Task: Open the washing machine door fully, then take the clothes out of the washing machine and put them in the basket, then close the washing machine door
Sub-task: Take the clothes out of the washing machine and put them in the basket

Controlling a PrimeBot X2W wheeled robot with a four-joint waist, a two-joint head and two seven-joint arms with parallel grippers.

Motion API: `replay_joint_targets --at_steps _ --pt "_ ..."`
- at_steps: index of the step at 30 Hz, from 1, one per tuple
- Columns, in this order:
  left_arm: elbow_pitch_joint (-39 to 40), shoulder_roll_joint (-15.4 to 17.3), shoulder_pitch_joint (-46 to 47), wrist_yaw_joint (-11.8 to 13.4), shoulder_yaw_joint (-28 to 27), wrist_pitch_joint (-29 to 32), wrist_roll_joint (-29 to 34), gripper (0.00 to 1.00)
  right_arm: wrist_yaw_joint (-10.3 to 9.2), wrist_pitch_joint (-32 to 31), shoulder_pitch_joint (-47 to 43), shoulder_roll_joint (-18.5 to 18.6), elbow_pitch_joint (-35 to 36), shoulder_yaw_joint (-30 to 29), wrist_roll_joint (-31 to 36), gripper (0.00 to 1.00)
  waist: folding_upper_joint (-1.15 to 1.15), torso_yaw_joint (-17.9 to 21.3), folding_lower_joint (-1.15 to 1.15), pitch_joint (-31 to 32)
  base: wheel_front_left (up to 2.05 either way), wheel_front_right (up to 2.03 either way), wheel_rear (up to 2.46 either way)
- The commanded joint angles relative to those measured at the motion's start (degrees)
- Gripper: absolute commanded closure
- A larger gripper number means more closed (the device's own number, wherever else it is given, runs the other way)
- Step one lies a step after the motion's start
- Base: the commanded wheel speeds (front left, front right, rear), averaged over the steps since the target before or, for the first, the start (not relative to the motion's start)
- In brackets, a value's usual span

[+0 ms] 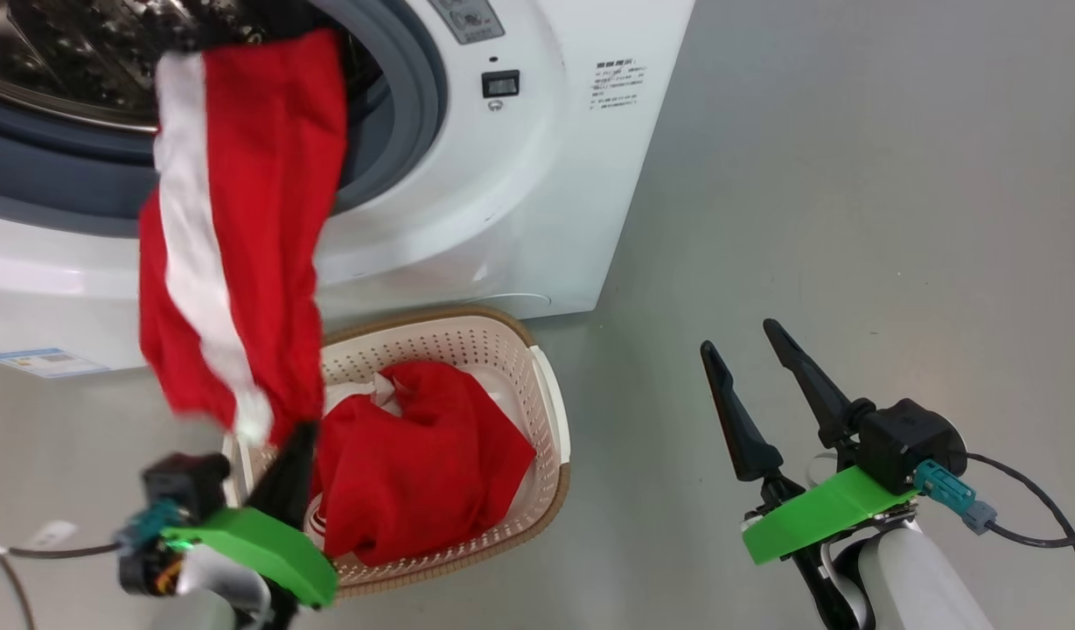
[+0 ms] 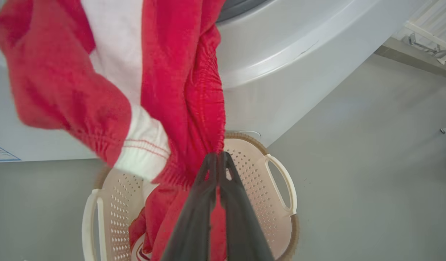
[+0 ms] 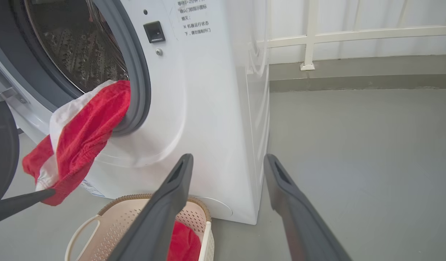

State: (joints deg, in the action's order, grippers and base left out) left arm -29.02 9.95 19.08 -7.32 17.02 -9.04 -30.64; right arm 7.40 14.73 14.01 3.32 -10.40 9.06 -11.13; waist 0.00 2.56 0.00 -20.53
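- Left gripper (image 2: 217,159) is clamping tight on the bottom hem of red garment one (image 1: 257,175), fingers pressed together with fabric bunching at the tips.
- That garment, red with a white stripe, is hanging stretched from the steel drum (image 3: 74,47) over the grey rubber ring (image 3: 135,72) down towards the basket (image 1: 550,411).
- Red garment two (image 1: 423,464) is lying crumpled inside the basket.
- Count: two garments, one basket with two white side handles (image 2: 281,181).
- The basket is sitting on the grey floor (image 1: 852,219), just in front of the washing machine (image 1: 546,175).
- The washing machine door (image 3: 1,152) is standing open, its black rim showing at the left of the right wrist view.
- Right gripper (image 1: 740,338) is hovering spread wide and empty, well right of the basket.
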Motion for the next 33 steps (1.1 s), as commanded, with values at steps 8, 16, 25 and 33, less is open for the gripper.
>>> replay_joint_targets --at_steps 8,16,25,33 --pt "-6.6 0.0 -0.3 -0.2 6.6 2.7 -3.0 1.0 0.09 0.3 0.2 -0.4 1.7 1.4 0.3 0.0 0.0 0.8 0.0 -2.3 0.0 0.0 0.0" --pt "-13.8 -0.4 4.4 -0.2 12.5 1.6 -6.1 1.0 0.09 0.3 1.2 -0.4 2.1 1.6 0.3 0.0 0.0 1.7 0.0 -4.2 0.0 0.0 0.0" --pt "-22.2 -1.4 10.2 -0.2 21.5 1.7 -12.0 1.0 0.09 0.3 2.5 -0.4 2.5 1.9 0.0 0.0 0.0 2.7 0.0 -7.2 0.0 0.0 0.0" --pt "-27.2 -1.1 13.8 -0.2 28.7 1.0 -17.5 1.0 0.09 0.3 3.9 -0.4 2.9 2.2 -0.4 0.0 0.0 3.4 0.0 -9.7 0.0 0.0 0.0"
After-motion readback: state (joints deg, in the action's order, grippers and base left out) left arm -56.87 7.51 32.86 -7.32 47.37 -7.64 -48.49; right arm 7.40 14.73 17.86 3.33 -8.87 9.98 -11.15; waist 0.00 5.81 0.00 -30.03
